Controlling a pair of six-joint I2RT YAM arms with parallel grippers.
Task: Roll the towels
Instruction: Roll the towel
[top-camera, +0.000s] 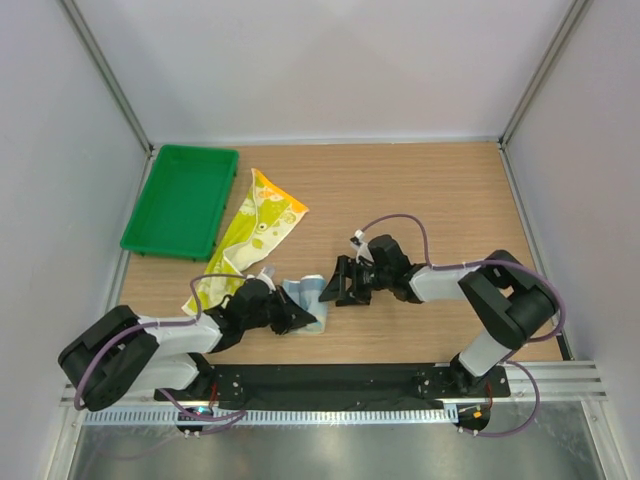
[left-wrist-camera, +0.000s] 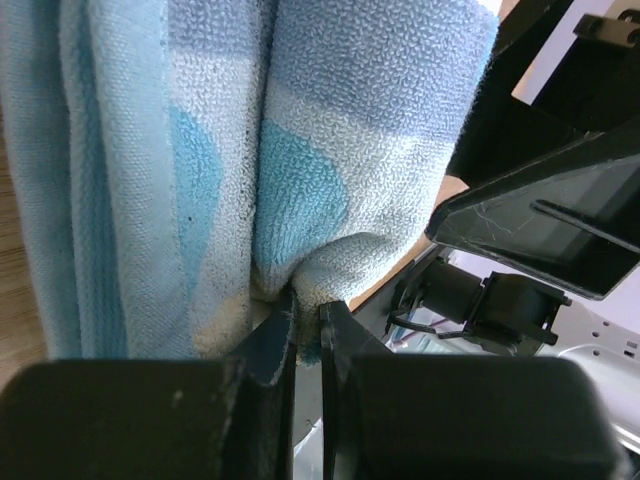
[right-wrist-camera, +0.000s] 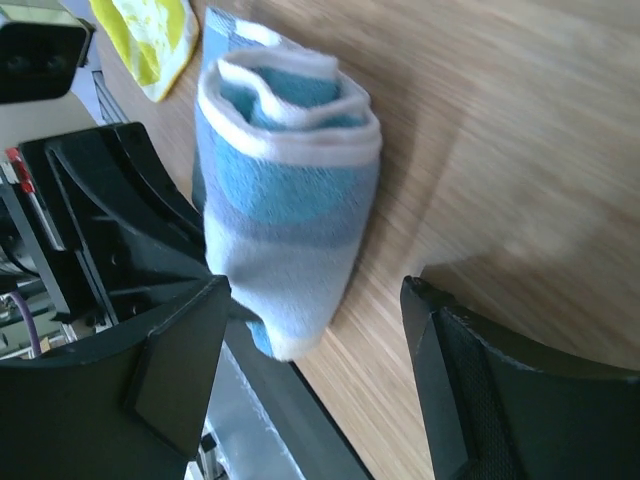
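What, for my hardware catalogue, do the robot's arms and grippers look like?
The left arm and right arm have bulky black joints joined by pale grey links, with a thin purple cable looping along each. The left gripper and right gripper are matt black, with flat, angular fingers.

Left jaws: pinched on edge of blue towel (left-wrist-camera: 300, 150), no gap between them. Rolled blue towel fills space ahead, touching.
Right jaws: spread wide, facing left jaws at close range; roll end sits between them, nearer one finger, bare strip of table (right-wrist-camera: 480, 150) beside other.
Behind and beside right jaws: open table, passage free.
Beyond left jaws: yellow-green towel (top-camera: 250, 235) lying flat, green tray (top-camera: 182, 200) past it at enclosure wall.
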